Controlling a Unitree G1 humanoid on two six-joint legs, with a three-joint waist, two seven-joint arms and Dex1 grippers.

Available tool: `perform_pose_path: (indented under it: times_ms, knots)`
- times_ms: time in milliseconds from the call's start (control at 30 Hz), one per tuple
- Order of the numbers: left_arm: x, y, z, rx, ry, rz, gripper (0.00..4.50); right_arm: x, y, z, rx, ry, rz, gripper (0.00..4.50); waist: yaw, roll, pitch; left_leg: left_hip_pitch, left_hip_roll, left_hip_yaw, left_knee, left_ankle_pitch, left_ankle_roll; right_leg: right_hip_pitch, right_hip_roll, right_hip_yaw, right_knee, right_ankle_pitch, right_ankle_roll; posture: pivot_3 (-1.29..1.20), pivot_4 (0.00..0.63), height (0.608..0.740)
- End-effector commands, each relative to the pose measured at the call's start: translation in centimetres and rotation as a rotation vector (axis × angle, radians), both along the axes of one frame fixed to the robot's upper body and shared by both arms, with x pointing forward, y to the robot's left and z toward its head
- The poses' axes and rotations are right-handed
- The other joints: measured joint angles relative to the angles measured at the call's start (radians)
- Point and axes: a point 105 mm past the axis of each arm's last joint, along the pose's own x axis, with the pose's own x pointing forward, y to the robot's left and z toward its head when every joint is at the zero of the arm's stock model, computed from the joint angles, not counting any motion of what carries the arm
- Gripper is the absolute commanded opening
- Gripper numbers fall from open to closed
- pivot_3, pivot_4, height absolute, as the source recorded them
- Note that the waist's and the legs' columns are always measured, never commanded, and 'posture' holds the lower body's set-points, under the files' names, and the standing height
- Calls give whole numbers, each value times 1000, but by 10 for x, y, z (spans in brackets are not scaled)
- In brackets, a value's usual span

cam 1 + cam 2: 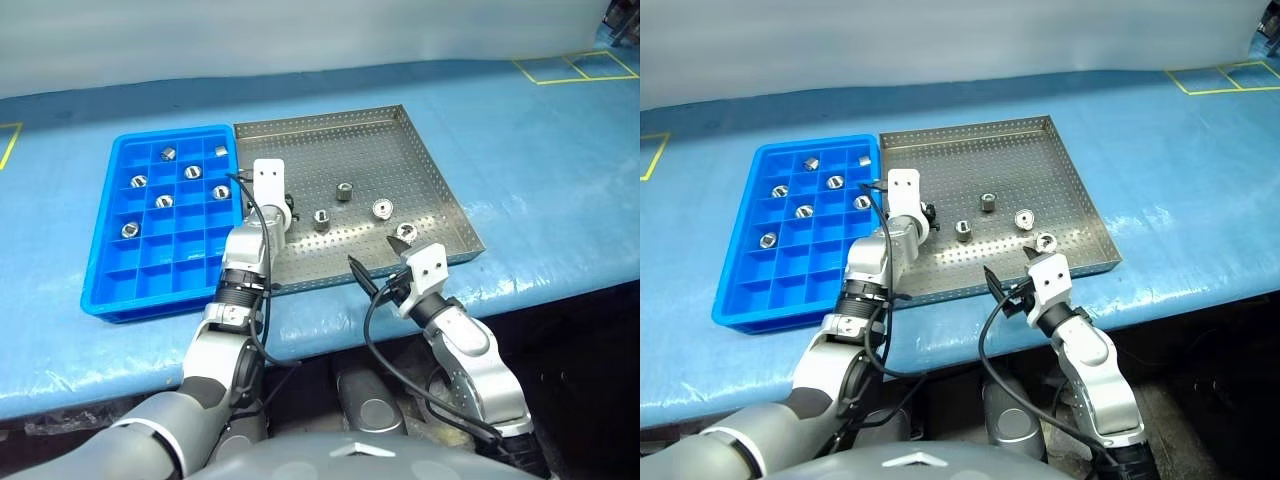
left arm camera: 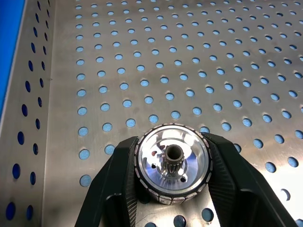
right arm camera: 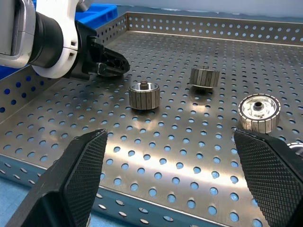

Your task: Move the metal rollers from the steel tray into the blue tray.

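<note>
Left wrist view gives me the left gripper (image 2: 173,182) clamped on one of the metal rollers (image 2: 173,163), down on the steel tray (image 1: 400,160). That tray sits on a blue-covered table (image 1: 540,150), touching the blue tray (image 1: 120,270). My right gripper (image 3: 175,184) hangs spread wide at the steel tray's near rim.

We see a table (image 1: 560,150) covered in blue sheeting running across the whole frame, with yellow tape outlines at its upper right and far left edge. Directly on it, left of centre, lies the blue tray (image 1: 112,270), and touching its right side sits the steel tray (image 1: 420,160), near the front edge.
</note>
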Motion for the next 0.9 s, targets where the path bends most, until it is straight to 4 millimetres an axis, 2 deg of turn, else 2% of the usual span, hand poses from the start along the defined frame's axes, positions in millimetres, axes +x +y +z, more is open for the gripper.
perform_pose_path:
  times_ms: [33, 167, 267, 333, 467, 533, 733, 800, 867, 900]
  knots:
    - [4, -8, 39, -8, -148, 31, 1718, 1, 0, 13, 2, -56, 7, 4500, 0, 0, 0, 0, 0, 0, 0, 0, 0, 0, 0, 0, 0, 0, 0, -252, 150, 740]
    - [3, 10, 74, -22, -307, 151, 1718, 2, 1, 12, -1, -54, 15, 4500, 3, -1, 1, 0, 0, 0, -1, 0, 0, -1, 0, 0, 0, 0, 0, -231, 150, 740]
    - [-4, 34, 98, 54, -430, 285, 1718, 5, 5, 11, -7, -54, 35, 4500, 6, -1, 1, 0, 0, 0, -1, 0, 0, -1, 0, 0, 0, 0, 0, -217, 150, 740]
    - [-10, 48, 107, 70, -484, 372, 1718, 6, 7, 10, -10, -52, 51, 4500, 7, -1, 0, 0, 0, 0, -1, 0, 0, -1, 0, 1, 0, 0, 0, -191, 150, 740]
    - [-21, 71, 102, 93, -465, 506, 1718, 12, 13, 11, -12, -56, 81, 4500, 27, -1, 0, 0, 0, 0, -1, 0, 0, 0, 0, 0, 0, 0, 0, -145, 150, 740]
    - [-30, 87, 99, 147, -446, 626, 1718, 15, 17, 12, -15, -64, 100, 4500, 38, -1, 1, 0, 0, 0, -1, 0, 0, 0, 0, 0, 0, 0, 0, -113, 150, 740]
    - [-60, 116, 93, 236, -421, 809, 1718, 20, 26, 13, -18, -70, 149, 4500, 107, -2, 1, 0, 0, -1, -1, 0, 0, 0, 0, 0, 0, 1, -1, -52, 150, 740]
    - [-66, 119, 84, 146, -397, 792, 1718, 20, 30, 12, -15, -68, 168, 4500, 130, -2, 1, 0, -1, -1, -1, 0, 0, 0, 0, 0, 0, 2, -3, -34, 150, 740]
    - [-68, 115, 82, 22, -432, 692, 1718, 21, 35, 10, -11, -63, 188, 4500, 148, -2, 1, 0, -1, -1, -1, 0, 0, 0, -1, 0, 0, 3, -5, -34, 150, 740]
    - [-73, 119, 81, 19, -436, 693, 1718, 21, 37, 8, -12, -60, 199, 4500, 154, -2, 1, 0, -1, -1, -1, 0, 0, -1, -1, 0, 0, 3, -5, -34, 150, 740]
